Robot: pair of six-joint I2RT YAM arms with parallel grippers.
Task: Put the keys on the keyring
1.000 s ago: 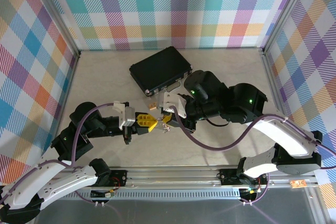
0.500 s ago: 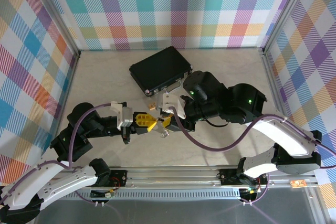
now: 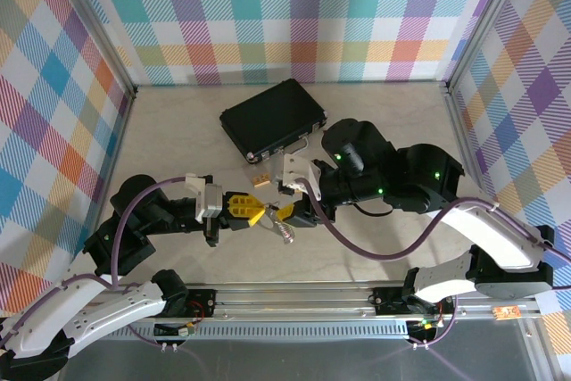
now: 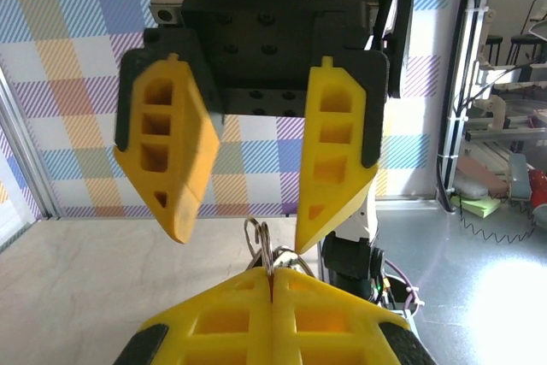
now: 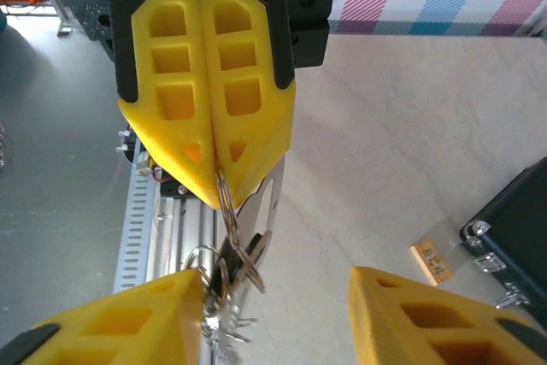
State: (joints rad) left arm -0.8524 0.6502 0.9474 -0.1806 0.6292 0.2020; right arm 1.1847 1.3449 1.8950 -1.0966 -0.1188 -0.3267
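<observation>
Left claw (image 4: 269, 275) clamped shut on keyring (image 5: 229, 220), above worktop's (image 3: 178, 131) near edge, middle | right claw (image 4: 239, 239) parted, gripping nothing; keys (image 5: 267, 207) dangle | risk: you close off-line; ring twists loose, drops

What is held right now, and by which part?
The left gripper pinches the keyring by its wire loop, at its very tips. The right gripper has open jaws, gripping nothing.

Left pincer (image 5: 215, 164) hides part of the keyring (image 5: 229, 211); keys (image 3: 284, 232) too small.
</observation>
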